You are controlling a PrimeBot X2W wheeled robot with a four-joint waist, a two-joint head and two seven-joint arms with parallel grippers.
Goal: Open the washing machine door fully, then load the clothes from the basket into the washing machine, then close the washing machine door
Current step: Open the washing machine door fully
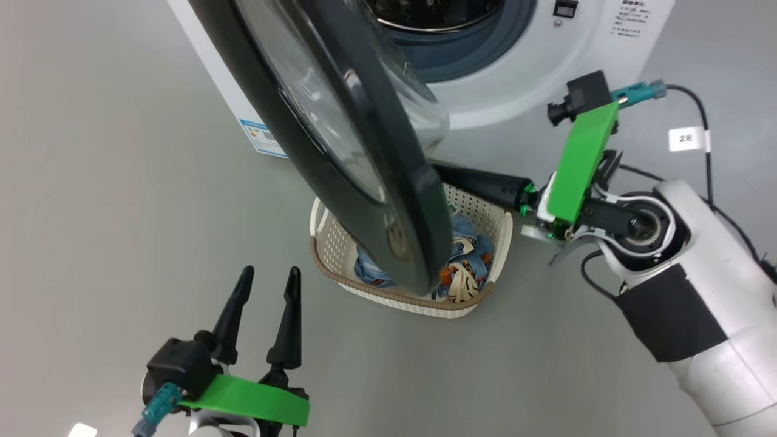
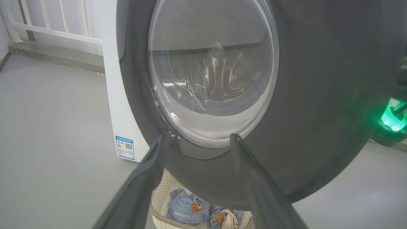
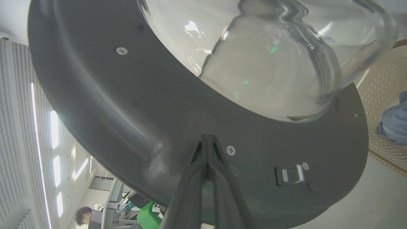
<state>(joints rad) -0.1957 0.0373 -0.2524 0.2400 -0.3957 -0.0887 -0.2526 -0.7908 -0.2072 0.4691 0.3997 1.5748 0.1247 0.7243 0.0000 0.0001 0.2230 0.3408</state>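
Nearest, at lower left, my left end effector [image 1: 271, 273] stands spread and empty. Beyond it, the basket [image 1: 388, 296] sits on the floor holding the clothes [image 1: 467, 258], beneath the partly open washing machine door [image 1: 413, 230]. Right wrist view adds: my right end effector [image 3: 208, 140] is pressed together, tips against the door's inner rim. Farthest, the washing machine [image 1: 516, 91].

Washing machine door [image 2: 305, 111] seen swung open, drum visible through glass porthole [image 2: 213, 73]. Left gripper [image 2: 198, 137] held spread wide before lower rim, nothing gripped. Basket [image 2: 158, 200] with clothes [image 2: 187, 208] seen beneath door. Blue label [image 2: 125, 148] noted on washing machine [image 2: 111, 95].
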